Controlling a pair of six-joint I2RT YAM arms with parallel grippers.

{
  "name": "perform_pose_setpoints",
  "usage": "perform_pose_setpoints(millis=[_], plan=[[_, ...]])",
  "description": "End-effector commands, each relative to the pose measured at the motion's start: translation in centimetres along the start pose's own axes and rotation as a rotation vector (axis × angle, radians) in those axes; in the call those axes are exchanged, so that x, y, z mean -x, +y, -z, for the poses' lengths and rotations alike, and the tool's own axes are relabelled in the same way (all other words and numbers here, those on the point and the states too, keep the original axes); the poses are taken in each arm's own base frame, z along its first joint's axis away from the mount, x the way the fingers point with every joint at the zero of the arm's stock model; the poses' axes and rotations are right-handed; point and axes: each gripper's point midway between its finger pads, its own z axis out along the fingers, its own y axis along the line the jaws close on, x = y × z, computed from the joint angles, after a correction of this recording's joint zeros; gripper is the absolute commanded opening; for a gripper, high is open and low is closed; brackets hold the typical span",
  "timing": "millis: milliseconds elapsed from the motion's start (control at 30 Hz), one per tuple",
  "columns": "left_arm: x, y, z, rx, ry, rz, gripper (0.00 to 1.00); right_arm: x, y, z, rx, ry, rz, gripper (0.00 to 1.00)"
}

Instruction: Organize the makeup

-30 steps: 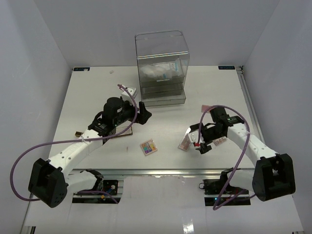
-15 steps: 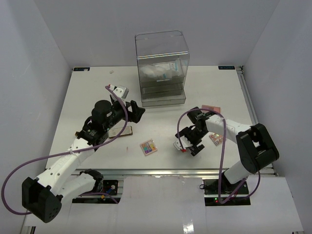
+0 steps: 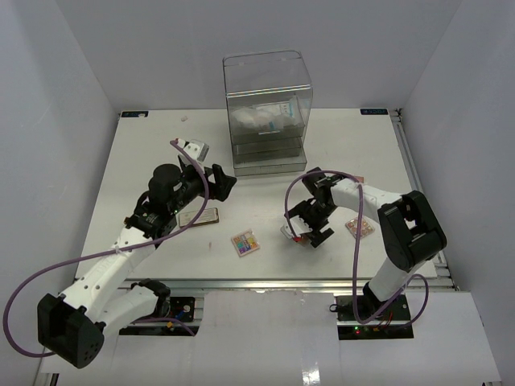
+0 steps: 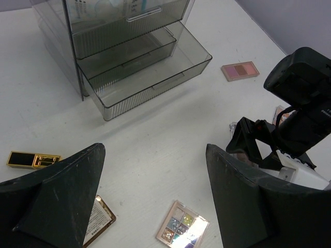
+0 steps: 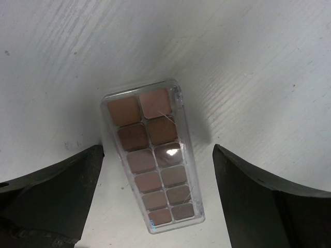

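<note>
Down at the near edge of the table [image 3: 161,145], your right gripper [image 5: 156,150] hung right over the brown eyeshadow palette [image 5: 152,165]. Its jaws were spread wide, one finger on either side, and neither was touching it. The palette lay flat between them with its long axis running away from the wrist, a touch skewed. That put the jaws across its narrow width, which I judged a fair line for a pinch if you dropped straight down. This was plainly the nearer arm; the left was well apart.

Just over toward the left arm, the colourful palette [image 3: 245,243] sat on its own, with the bronze compact [image 3: 199,217] beyond it by the left forearm. Another small palette [image 3: 360,228] lay to the right of the right arm.

Further up, your left gripper [image 4: 155,150] hovered with its jaws wide and nothing in them, facing the drawer box [image 3: 268,112]. The pink pad [image 4: 240,70] lay off to the box's right.

At the far end, the bottom drawer [image 4: 155,72] stood pulled out and looked empty to me. Above it, the shut drawers showed a white-blue packet [image 3: 282,108] and something white. What else was in there, you couldn't tell.
</note>
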Motion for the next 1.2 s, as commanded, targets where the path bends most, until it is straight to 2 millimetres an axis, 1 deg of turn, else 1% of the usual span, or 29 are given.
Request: perform_pose_setpoints(millis=[0,100,133,200,300,400,433,500,567,633,700,733,833,867,933,1000,1067,1167], plan=[[0.9,-0.2,0.7,-0.024,-0.034,0.013,0.90,-1.4,0.2,-1.3,0.051,0.033,-0.023,0.95],[1.0,0.0,0.8,-0.029,-0.039,0.022,0.90,-1.4,0.2,-1.7,0.058,0.019,-0.071,0.99],[1.0,0.0,0.8,-0.030,-0.039,0.025,0.90,-1.4,0.2,-1.8,0.058,0.015,-0.086,0.97],[1.0,0.0,0.8,-0.034,-0.040,0.031,0.90,-1.4,0.0,-1.9,0.050,0.012,-0.114,0.89],[1.2,0.2,0.9,-0.032,-0.047,0.035,0.90,-1.7,-0.3,-2.0,0.033,0.021,-0.198,0.73],[1.3,0.3,0.9,-0.031,-0.051,0.039,0.90,-1.8,-0.5,-1.9,0.018,0.029,-0.247,0.59],[1.3,0.3,1.0,-0.029,-0.052,0.040,0.90,-1.8,-0.5,-1.8,0.011,0.029,-0.259,0.53],[1.3,0.4,1.0,-0.029,-0.052,0.041,0.90,-1.4,-0.8,-1.6,-0.010,0.017,-0.305,0.45],[1.2,0.4,1.0,-0.029,-0.051,0.043,0.90,-0.6,-2.0,-0.8,-0.053,-0.012,-0.335,0.35],[1.2,0.5,1.0,-0.026,-0.051,0.043,0.90,0.5,-3.5,0.5,-0.105,-0.058,-0.434,0.27],[1.1,0.5,0.9,-0.027,-0.050,0.045,0.90,1.6,-6.1,2.8,-0.176,-0.087,-0.463,0.23],[1.1,0.5,0.9,-0.027,-0.048,0.045,0.90,2.0,-7.1,3.8,-0.206,-0.099,-0.473,0.22],[1.0,0.5,0.8,-0.025,-0.043,0.047,0.90,3.7,-10.6,8.1,-0.333,-0.133,-0.490,0.21],[0.9,0.6,0.8,-0.023,-0.043,0.047,0.90,4.1,-12.0,9.9,-0.384,-0.135,-0.480,0.21],[0.9,0.7,0.8,-0.020,-0.042,0.046,0.90,4.3,-13.8,12.2,-0.450,-0.128,-0.477,0.21],[1.0,0.7,0.8,-0.018,-0.043,0.046,0.90,4.0,-14.8,13.3,-0.490,-0.115,-0.491,0.21],[1.0,0.7,0.8,-0.017,-0.044,0.046,0.90,3.7,-16.8,15.7,-0.571,-0.102,-0.487,0.21],[0.9,0.8,0.8,-0.017,-0.041,0.047,0.90,1.9,-18.8,17.2,-0.674,-0.024,-0.499,0.23]])
